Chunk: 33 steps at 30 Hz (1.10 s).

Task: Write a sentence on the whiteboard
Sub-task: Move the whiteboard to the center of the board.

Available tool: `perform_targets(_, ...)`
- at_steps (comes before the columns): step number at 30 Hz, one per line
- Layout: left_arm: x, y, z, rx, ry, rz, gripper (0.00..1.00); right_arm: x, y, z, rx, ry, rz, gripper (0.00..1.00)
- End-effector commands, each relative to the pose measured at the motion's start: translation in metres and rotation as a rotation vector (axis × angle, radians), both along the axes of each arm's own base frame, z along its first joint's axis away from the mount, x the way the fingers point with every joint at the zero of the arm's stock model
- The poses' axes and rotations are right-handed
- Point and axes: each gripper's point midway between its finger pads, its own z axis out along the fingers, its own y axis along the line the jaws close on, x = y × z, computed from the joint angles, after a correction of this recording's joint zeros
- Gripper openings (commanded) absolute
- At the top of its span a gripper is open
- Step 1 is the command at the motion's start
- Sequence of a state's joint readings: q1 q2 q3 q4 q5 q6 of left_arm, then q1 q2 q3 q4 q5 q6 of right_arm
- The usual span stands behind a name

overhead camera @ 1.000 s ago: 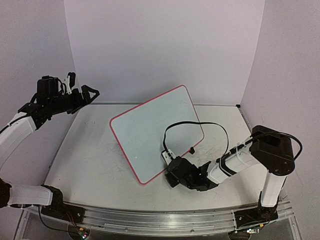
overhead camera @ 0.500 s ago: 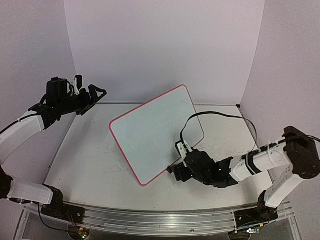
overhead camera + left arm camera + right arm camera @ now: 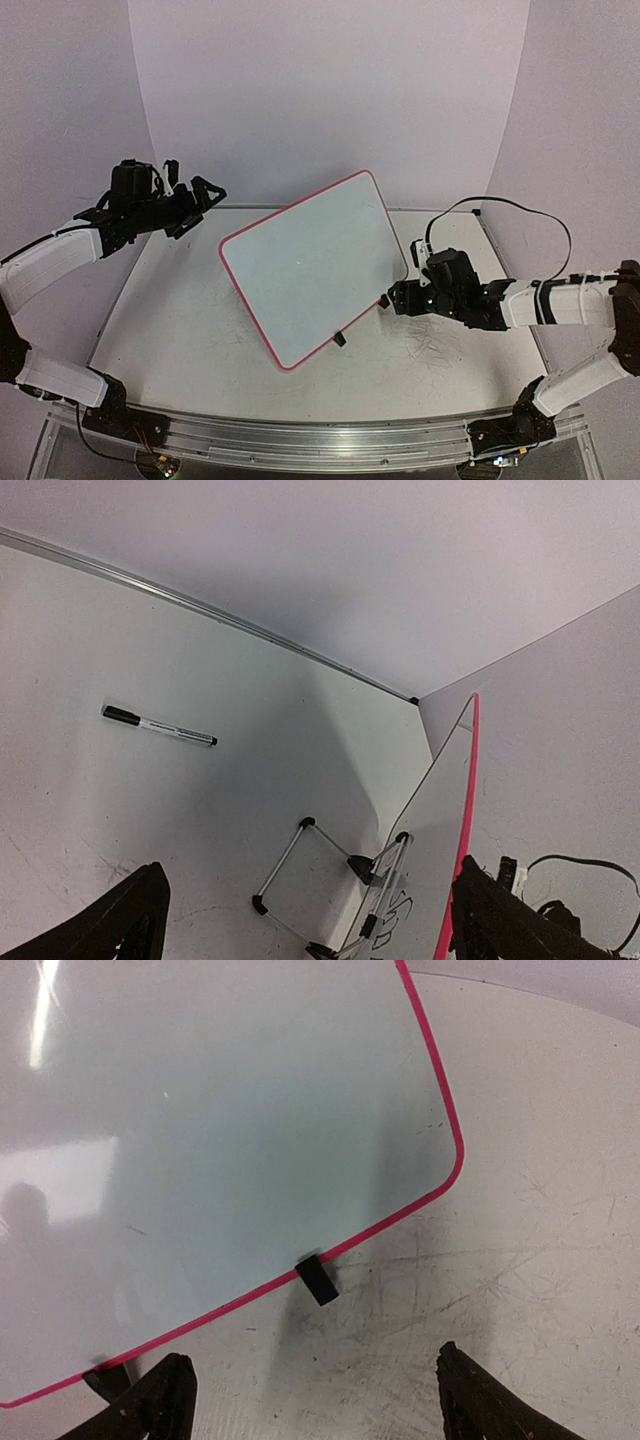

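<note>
The whiteboard (image 3: 310,265), white with a thin red rim, stands tilted mid-table on a wire stand (image 3: 300,875). Its front face (image 3: 220,1110) shows no writing. On its rear face, low down, a few black handwritten letters of the sentence (image 3: 394,910) show; I cannot read them. My left gripper (image 3: 200,205) hovers open above the board's far left corner, looking down behind it (image 3: 312,900). My right gripper (image 3: 392,298) is open just above the table, right of the board's near edge, facing a black clip foot (image 3: 317,1280). Nothing sits between its jaws (image 3: 312,1360).
A black-capped marker (image 3: 160,727) lies on the table behind the board, near the back wall. A second clip foot (image 3: 340,338) sits at the board's near edge. Grey scribble marks (image 3: 435,345) cover the tabletop under the right arm. Walls close in on three sides.
My right gripper has opened and pulled back from the board's near corner to the right. My left arm has swung right, closer to the board. The board has not moved.
</note>
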State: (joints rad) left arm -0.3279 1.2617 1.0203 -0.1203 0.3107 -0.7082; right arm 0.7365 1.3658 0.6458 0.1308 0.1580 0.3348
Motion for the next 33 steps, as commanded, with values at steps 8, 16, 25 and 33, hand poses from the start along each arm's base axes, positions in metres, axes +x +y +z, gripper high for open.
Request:
perform_targets(8, -0.004, 0.005, 0.027, 0.003, -0.108, 0.011, 0.99, 0.023, 0.004, -0.047, -0.135, 0.159, 0.065, 0.55)
perform_targets(16, -0.005, 0.006, 0.028, 0.021, -0.118, 0.013, 1.0, 0.031, 0.02, -0.073, -0.19, 0.204, 0.144, 0.55)
perform_targets(25, -0.006, 0.009, 0.03, 0.044, -0.126, 0.019, 1.0, 0.048, 0.042, -0.08, -0.157, 0.165, 0.206, 0.48)
perform_targets(33, -0.008, 0.012, 0.031, 0.056, -0.125, 0.027, 1.0, 0.061, 0.035, -0.074, -0.163, 0.09, 0.132, 0.36)
